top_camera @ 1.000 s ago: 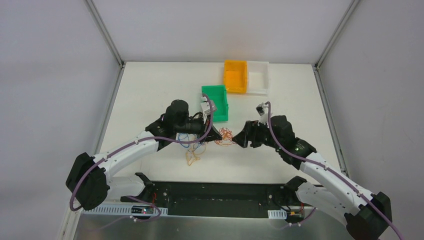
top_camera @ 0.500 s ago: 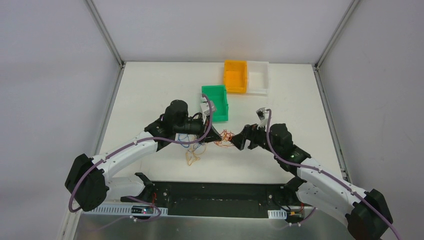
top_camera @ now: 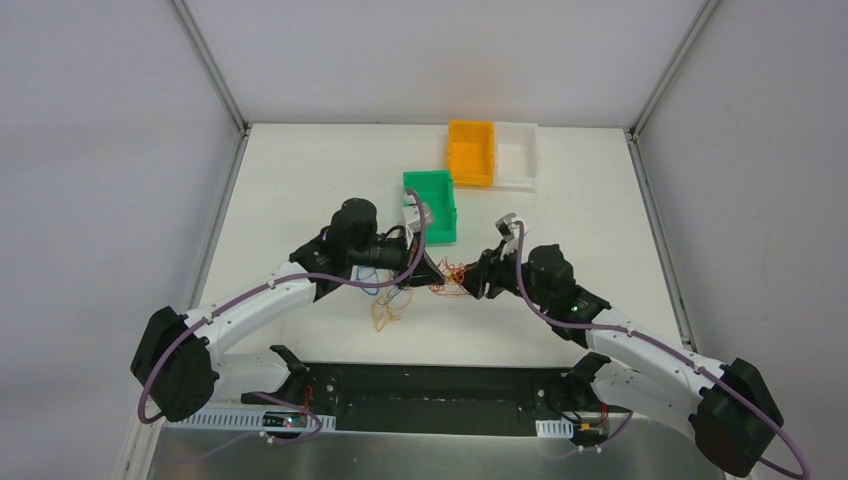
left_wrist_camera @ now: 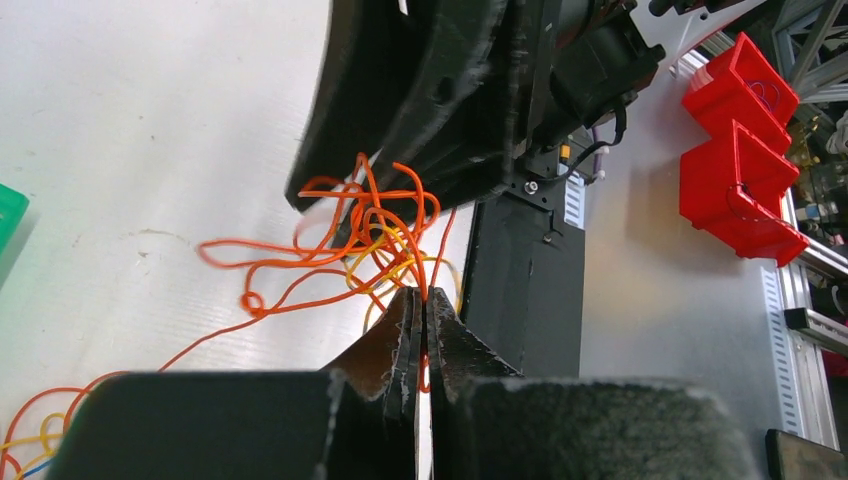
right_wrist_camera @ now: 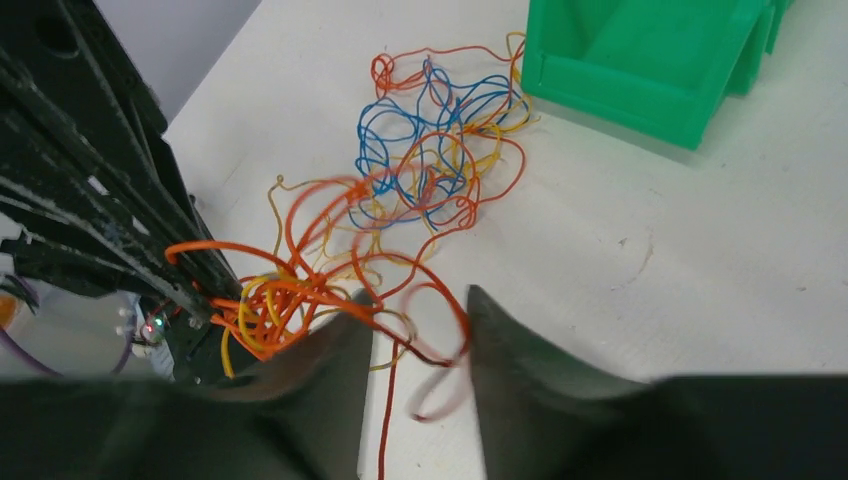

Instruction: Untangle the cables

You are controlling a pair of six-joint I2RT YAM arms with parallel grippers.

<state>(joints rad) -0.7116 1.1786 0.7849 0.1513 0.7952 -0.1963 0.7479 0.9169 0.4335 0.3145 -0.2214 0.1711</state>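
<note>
The white table [top_camera: 300, 180] sat inside pale grey walls. Your left gripper [left_wrist_camera: 421, 305] was pressed together on an orange strand of the cables [left_wrist_camera: 365, 225], probably as an anchor so the knot could be pulled against it. Your right gripper [right_wrist_camera: 415, 320] stood spread, with a loop lying in its gap, not yet pinched. The orange tangle lay between both grippers, its long axis running left to right across the table, with blue loops near the green bin [right_wrist_camera: 640, 60].
</note>
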